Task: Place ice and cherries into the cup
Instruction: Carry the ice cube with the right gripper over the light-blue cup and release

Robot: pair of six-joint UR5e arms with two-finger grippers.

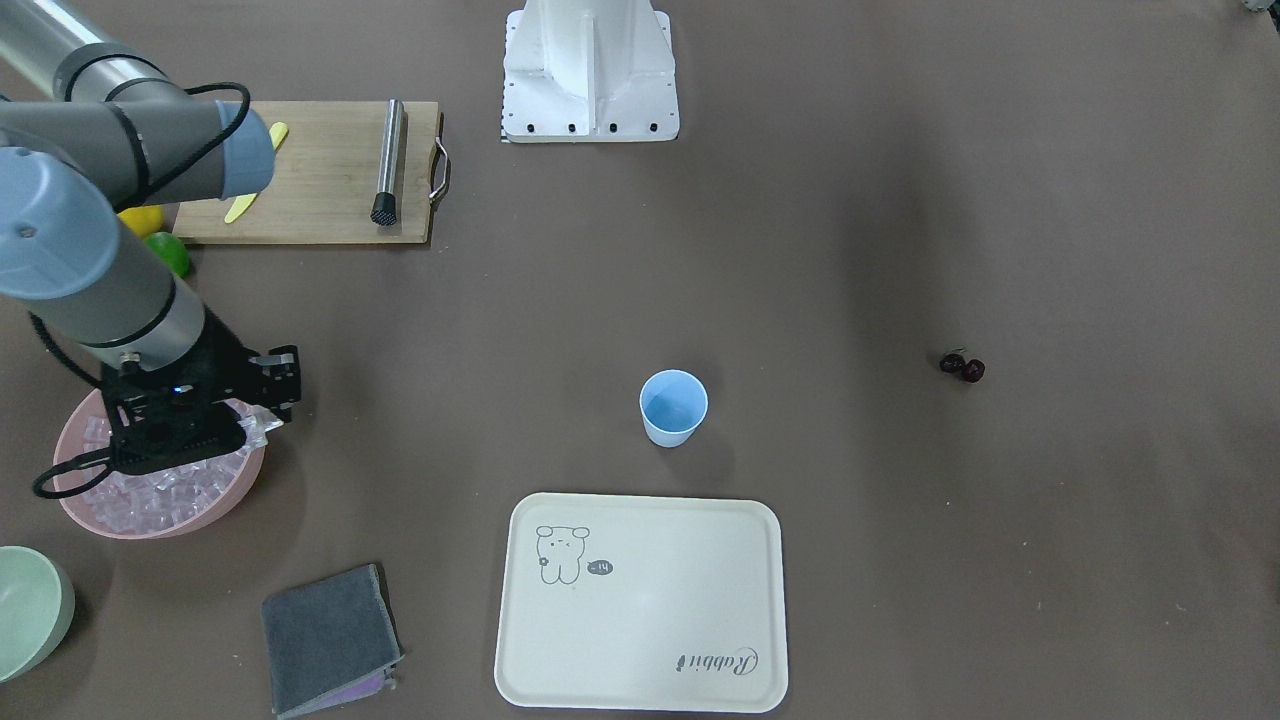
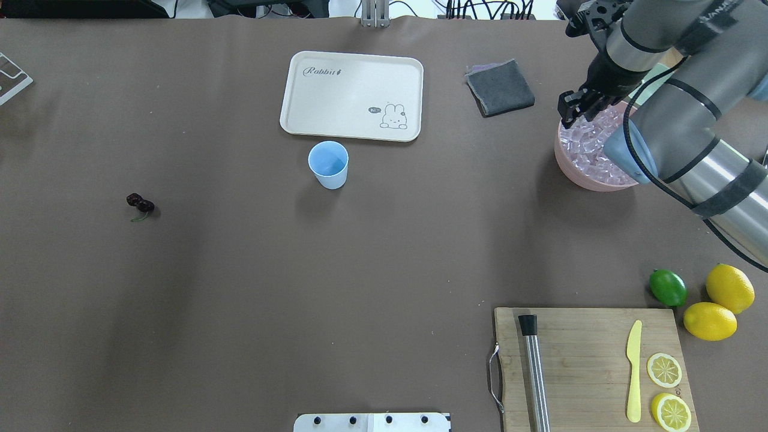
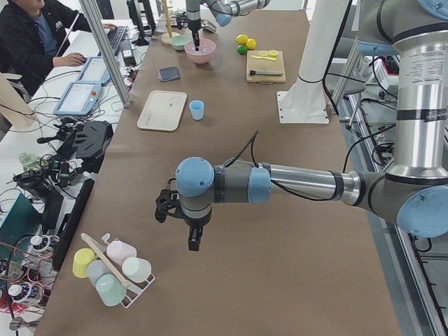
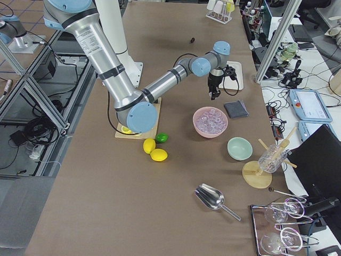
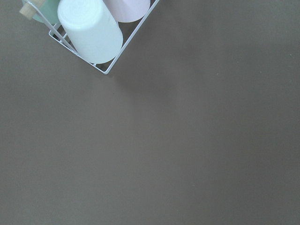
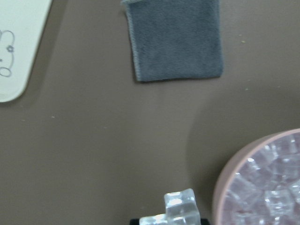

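Note:
My right gripper (image 1: 255, 420) is shut on clear ice cubes (image 6: 178, 209). It holds them just above the cup-side rim of the pink bowl (image 1: 150, 530). The bowl is full of more ice (image 2: 585, 144). The light-blue cup (image 1: 673, 405) stands upright and looks empty in the table's middle, beside the tray. The dark cherries (image 1: 962, 366) lie alone on the table far toward my left side, also seen in the overhead view (image 2: 140, 203). My left gripper (image 3: 192, 238) hangs over bare table near a cup rack; I cannot tell whether it is open or shut.
A cream tray (image 1: 640, 600) lies just beyond the cup. A grey cloth (image 1: 330, 640) and a pale green bowl (image 1: 30, 610) lie near the pink bowl. A cutting board (image 2: 588, 366) holds a muddler, knife and lemon slices. A lime (image 2: 668, 287) and lemons (image 2: 729, 288) sit beside it.

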